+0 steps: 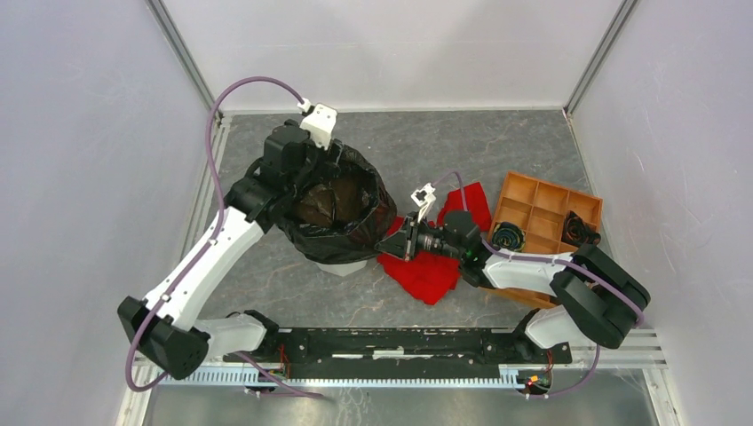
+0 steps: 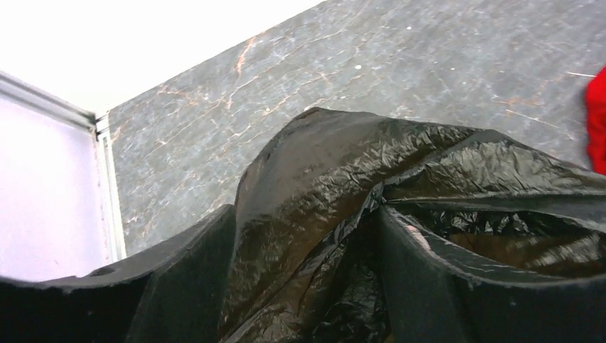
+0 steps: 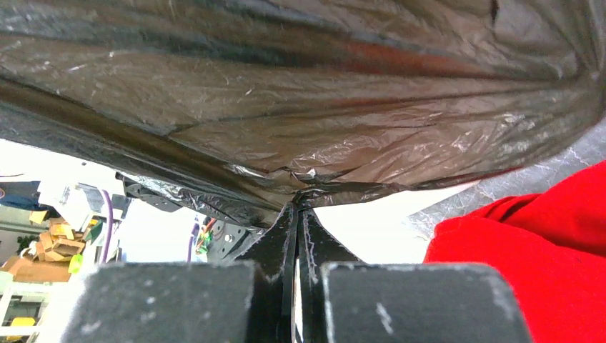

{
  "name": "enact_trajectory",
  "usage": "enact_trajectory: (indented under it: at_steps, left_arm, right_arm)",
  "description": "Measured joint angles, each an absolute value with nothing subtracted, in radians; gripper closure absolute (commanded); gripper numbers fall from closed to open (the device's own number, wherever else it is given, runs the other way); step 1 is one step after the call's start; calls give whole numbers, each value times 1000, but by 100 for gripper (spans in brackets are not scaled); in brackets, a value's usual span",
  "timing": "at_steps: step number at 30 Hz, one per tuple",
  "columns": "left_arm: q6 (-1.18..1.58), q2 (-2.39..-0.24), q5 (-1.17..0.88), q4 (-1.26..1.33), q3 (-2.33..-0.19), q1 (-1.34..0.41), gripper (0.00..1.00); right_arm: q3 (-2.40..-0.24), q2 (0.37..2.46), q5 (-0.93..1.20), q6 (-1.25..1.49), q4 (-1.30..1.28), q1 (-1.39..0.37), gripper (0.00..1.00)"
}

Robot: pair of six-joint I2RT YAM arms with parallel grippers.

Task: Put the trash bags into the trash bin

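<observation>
Right wrist, right jaws clamped on trash bag (image 3: pixel 307 107), left jaws apart around its fold

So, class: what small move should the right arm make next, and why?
Probably pull the pinched edge outward and down over the rim of the white trash bin: the right jaws are shut on the black trash bag, which drapes loosely over the bin.
</observation>
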State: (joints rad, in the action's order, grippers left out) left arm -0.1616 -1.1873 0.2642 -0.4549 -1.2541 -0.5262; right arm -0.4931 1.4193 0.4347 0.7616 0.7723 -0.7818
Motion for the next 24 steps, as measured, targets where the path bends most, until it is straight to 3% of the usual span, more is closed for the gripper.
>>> enact_trajectory:
  at_steps: [3, 9, 12, 16, 19, 22, 24]
  left_arm:
    - [-167, -1241, 327, -453, -1284, -525, 38]
    - [-167, -1300, 392, -443, -1323, -487, 37]
    - [-167, -1301, 403, -447, -1325, -467, 28]
    - [-157, -1301, 407, -501, -1359, -465, 6]
    - [-113, -1297, 363, -567, -1417, -465, 0]
    - [-60, -1275, 317, -634, -1497, -465, 2]
    - [-32, -1251, 296, -662, -1531, -465, 5]
  right_arm:
    - [-484, 1419, 435, 762, 774, -782, 100]
    - [-469, 1415, 434, 762, 777, -782, 99]
    - [-467, 1415, 432, 762, 778, -782, 100]
    - [-467, 1415, 431, 754, 776, -782, 99]
    - [-467, 1407, 423, 736, 754, -782, 89]
    - [-472, 1395, 403, 706, 707, -782, 70]
    - [-485, 1392, 388, 686, 666, -782, 62]
